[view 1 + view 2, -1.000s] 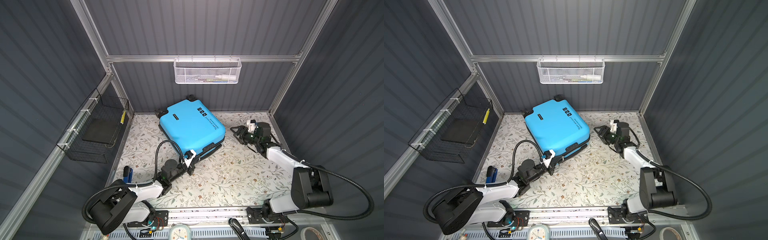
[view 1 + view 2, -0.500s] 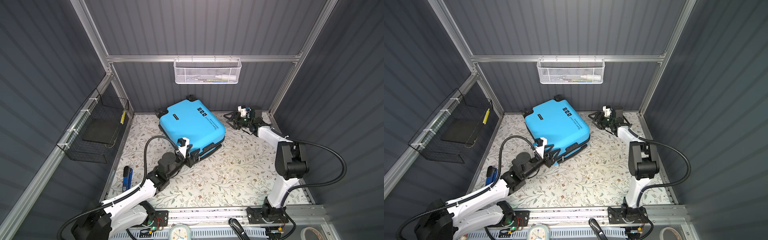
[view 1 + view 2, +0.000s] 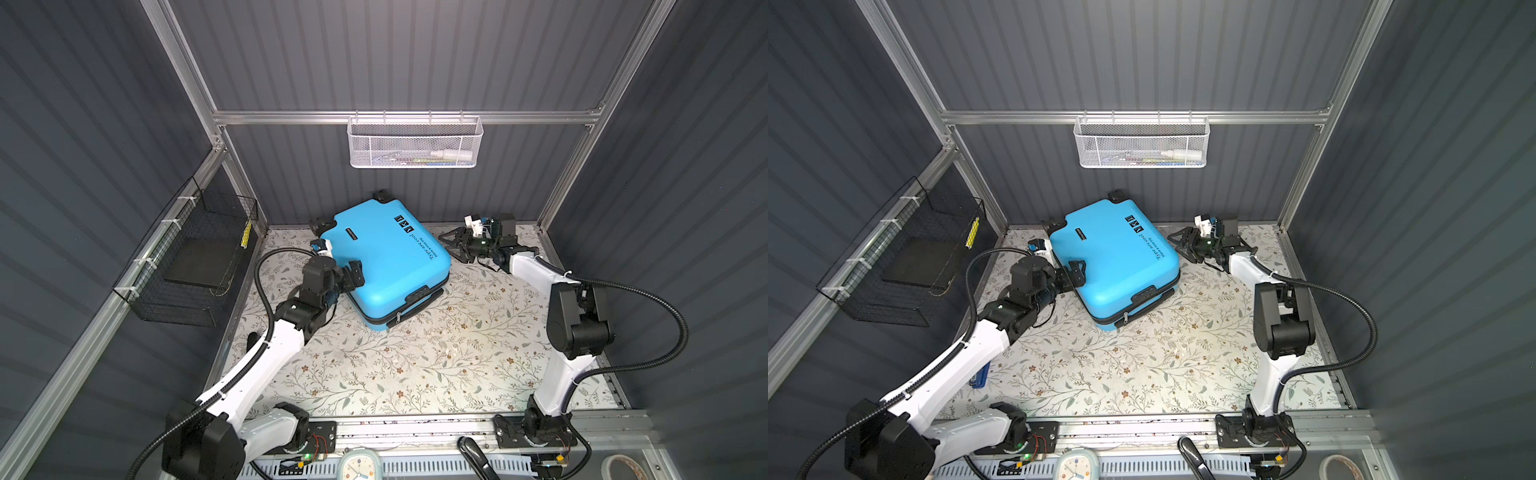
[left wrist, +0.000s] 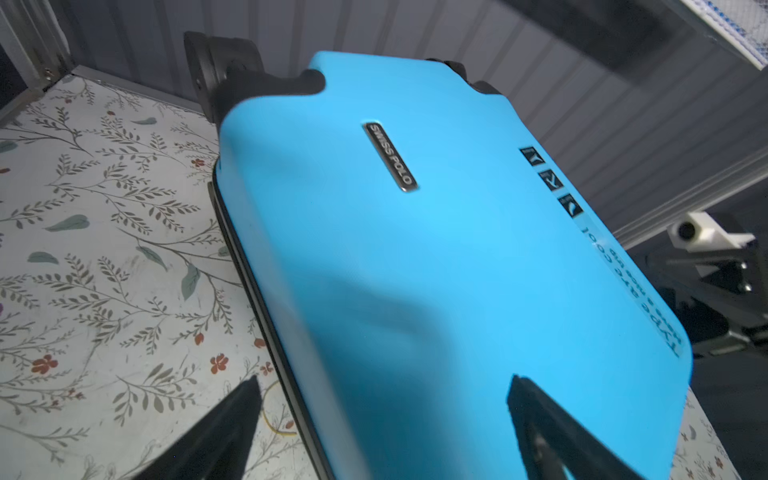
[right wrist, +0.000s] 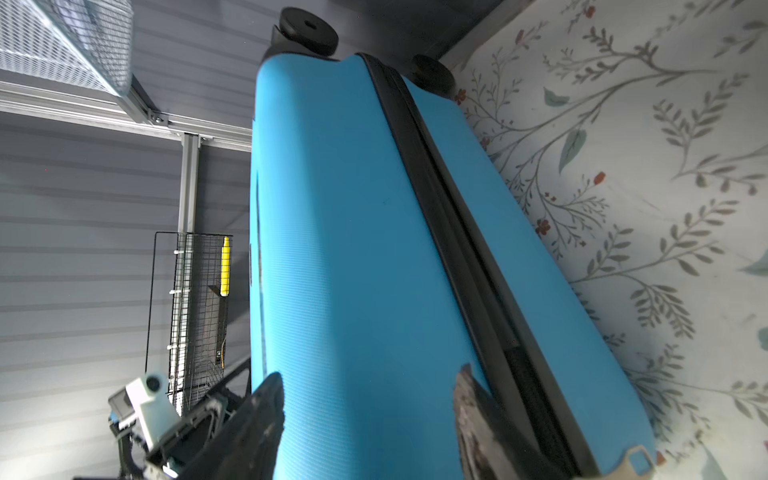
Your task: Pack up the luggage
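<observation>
The luggage (image 3: 386,257) (image 3: 1117,257) is a bright blue hard-shell suitcase with black wheels. It lies flat and closed near the back of the floral table. My left gripper (image 3: 347,282) (image 3: 1069,278) is open at its left edge. In the left wrist view this gripper (image 4: 382,384) has one finger over the table and the other over the blue shell (image 4: 415,270). My right gripper (image 3: 451,247) (image 3: 1179,247) stands open beside the suitcase's right side. The right wrist view shows that gripper (image 5: 370,374) close to the shell's side wall (image 5: 353,249), with nothing held.
A white mesh basket (image 3: 415,145) hangs on the back wall. On the left wall there is a black wire basket (image 3: 195,257). A small blue object (image 3: 979,376) lies at the table's left edge. A clock (image 3: 360,467) sits at the front rail.
My left gripper went from shut at the suitcase's front corner to wide open farther back along its left edge. The right gripper swung back and in toward the suitcase's right side.
</observation>
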You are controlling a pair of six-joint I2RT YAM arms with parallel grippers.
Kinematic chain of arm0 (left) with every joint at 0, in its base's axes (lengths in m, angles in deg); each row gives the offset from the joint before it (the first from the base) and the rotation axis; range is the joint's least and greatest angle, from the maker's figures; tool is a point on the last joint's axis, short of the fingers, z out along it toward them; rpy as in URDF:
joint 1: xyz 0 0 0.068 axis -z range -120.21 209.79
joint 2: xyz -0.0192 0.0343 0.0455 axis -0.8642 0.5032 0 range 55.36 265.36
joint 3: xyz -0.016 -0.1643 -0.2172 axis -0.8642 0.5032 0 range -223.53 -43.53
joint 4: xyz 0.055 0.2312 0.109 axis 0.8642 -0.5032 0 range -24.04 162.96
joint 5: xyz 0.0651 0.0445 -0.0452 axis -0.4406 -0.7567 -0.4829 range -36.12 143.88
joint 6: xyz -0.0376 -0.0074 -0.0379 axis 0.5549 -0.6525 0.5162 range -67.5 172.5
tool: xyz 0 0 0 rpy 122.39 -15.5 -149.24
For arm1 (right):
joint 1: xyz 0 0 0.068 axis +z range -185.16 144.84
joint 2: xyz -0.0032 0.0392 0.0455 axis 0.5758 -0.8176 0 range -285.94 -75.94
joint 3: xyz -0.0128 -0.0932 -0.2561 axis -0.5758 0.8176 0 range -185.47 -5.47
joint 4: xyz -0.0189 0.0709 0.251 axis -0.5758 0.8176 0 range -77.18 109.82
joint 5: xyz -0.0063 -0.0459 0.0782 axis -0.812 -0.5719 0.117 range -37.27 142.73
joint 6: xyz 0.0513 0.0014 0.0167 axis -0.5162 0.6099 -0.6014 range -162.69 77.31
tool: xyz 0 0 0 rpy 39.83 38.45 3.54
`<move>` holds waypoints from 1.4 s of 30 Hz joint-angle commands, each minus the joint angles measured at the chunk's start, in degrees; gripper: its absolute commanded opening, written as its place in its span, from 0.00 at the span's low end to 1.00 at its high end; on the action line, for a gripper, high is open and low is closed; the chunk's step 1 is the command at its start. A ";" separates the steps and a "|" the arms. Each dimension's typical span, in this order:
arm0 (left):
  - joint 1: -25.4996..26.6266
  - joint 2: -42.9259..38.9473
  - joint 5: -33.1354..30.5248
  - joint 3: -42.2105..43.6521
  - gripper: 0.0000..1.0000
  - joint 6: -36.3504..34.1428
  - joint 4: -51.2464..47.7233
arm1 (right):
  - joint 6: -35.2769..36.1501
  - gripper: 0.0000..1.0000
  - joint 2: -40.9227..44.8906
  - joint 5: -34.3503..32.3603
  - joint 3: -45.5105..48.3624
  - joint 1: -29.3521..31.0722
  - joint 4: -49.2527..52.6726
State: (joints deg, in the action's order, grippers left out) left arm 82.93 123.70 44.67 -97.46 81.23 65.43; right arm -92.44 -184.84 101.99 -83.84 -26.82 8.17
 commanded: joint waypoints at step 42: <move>-8.90 15.41 21.36 -19.48 1.00 -14.28 -2.05 | 21.21 0.63 39.61 -11.40 44.23 9.63 -1.45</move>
State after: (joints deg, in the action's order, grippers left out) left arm 73.48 143.89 65.48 -116.65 67.68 64.11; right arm -81.91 -144.95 91.32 -41.57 -16.35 2.99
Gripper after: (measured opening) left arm 0.998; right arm 0.635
